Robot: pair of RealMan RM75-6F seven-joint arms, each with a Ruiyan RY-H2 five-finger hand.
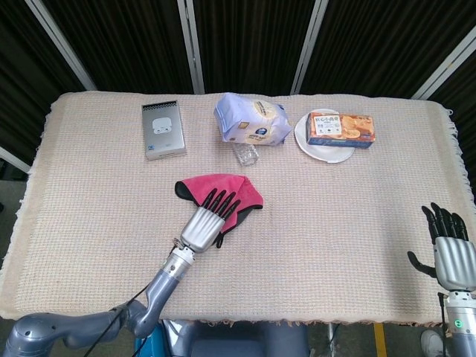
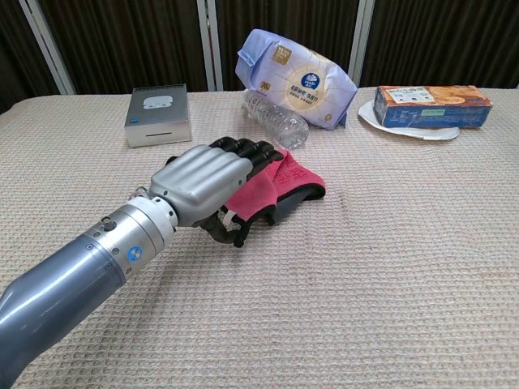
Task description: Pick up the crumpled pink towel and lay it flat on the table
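Dark curtain panels behind, woven beige cloth covering the worktop.

Pink towel sits a little left of the worktop's centre, still bunched and folded on itself, dark backing showing at the edges. Not lifted, not flat: task barely started.

Your left robot hand is over the towel's near edge, back of the hand up, fingers reaching out over the cloth. In the chest view the thumb looks tucked under near the dark hem. Can't tell if the fingers are actually clamped on fabric or just lying on it; the hand hides the contact. Looks like you're set up to grab the near edge, which makes sense if you want to drag it open.

Right robot hand is parked at the near right corner, well apart from everything, fingers spread, holding nothing. Presumably waiting to take a second corner.

Back row, all clear of the towel:
- silver box, back left, closed, contents unknown
- lilac soft pack, sealed, with a clear plastic bottle lying just in front of it
- white plate holding an orange carton, laid flat

Bottle is the nearest thing to the towel; watch it when you spread the cloth.
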